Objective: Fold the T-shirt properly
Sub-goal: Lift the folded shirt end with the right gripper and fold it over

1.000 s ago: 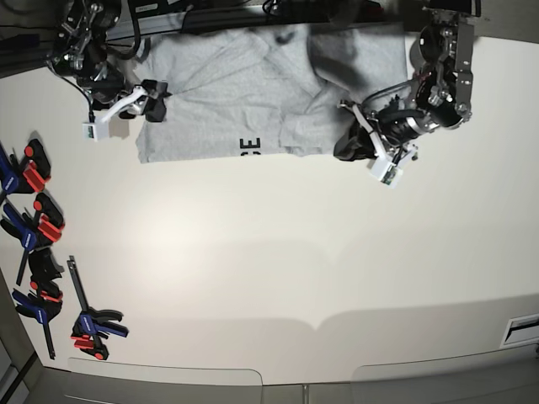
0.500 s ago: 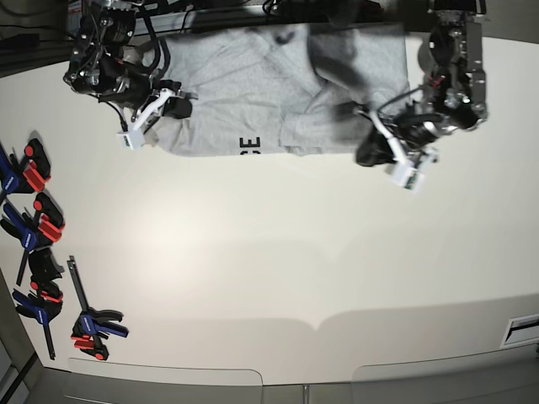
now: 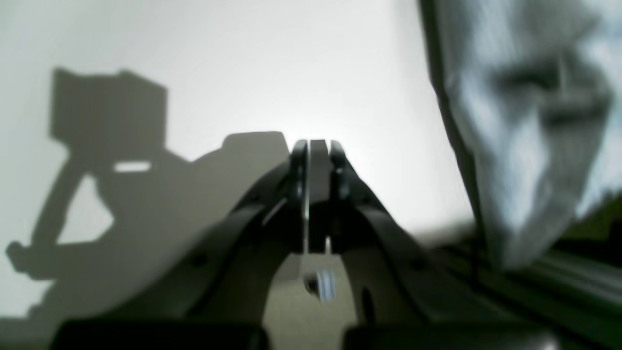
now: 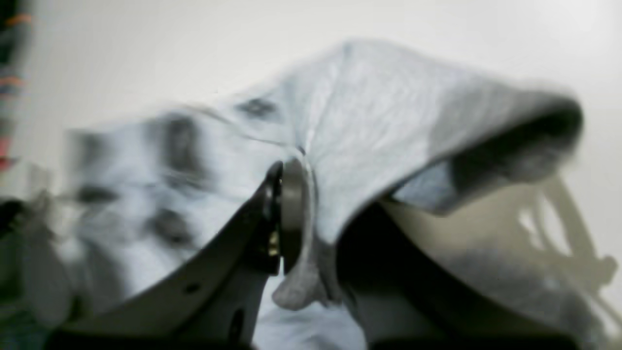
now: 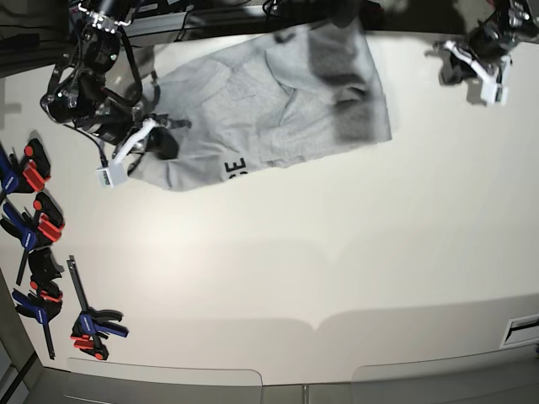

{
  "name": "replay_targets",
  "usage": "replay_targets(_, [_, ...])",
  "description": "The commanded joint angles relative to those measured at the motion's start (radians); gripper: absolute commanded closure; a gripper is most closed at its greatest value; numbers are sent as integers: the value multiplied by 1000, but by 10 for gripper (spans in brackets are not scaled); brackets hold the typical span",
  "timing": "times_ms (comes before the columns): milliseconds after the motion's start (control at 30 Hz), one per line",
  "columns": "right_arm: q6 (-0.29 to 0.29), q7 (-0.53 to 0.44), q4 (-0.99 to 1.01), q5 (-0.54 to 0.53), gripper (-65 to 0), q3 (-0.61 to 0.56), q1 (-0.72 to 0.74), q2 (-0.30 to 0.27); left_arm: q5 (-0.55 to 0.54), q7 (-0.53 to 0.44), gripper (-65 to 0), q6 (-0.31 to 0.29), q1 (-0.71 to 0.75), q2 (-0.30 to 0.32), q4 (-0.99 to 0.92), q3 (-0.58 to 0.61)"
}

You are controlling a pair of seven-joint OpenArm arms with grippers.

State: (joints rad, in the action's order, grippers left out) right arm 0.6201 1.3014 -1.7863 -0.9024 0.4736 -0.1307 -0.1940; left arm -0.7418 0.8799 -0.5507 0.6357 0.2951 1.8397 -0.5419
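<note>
- Clamps (image 5: 34, 244) in red, blue and black lie along the left edge of the worktop (image 5: 295, 278), well apart from the cloth.
- The right claw (image 5: 156, 143) is clamped on the T-shirt (image 5: 269, 101) at its left edge; the right wrist view shows grey fabric (image 4: 369, 126) pinched between the pads and draped over them.
- The T-shirt lies at the far side of the worktop, tilted, with black lettering (image 5: 237, 167) at its near hem.
- The left claw (image 5: 472, 71), far right, is together on nothing and apart from the cloth; its wrist view shows the tips (image 3: 316, 155) meeting above bare worktop.
- Since half a second ago the left claw has pulled away toward the far right corner, and the shirt's left side has been dragged nearer.
</note>
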Motion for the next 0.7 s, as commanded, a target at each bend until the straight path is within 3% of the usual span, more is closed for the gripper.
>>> replay_targets(0, [16,-13,-48,-48,0,-5,4,33,-19,-23,0,-4,11,3,17,-2])
replay_targets(100, [20,-18,-133,-55,0,-66,-26,150,-19,-18,0,-3,13,-12,16,23])
replay_targets(200, [19,-30,-172,-27,0,-206,-63,256,-19,-23,0,-4,11,-12,14,55])
replay_targets(333, [15,-69,-171,95,0,-439,-102,345,-19,-22,0,-3,12,-12,14,91])
replay_targets(567, [-69,-162,-171,427,0,-754,-116,351,-19,-22,0,-3,12,-12,14,99])
replay_targets(667, [-94,-169,-171,466,0,-823,-116,351,-19,-22,0,-3,12,-12,14,99])
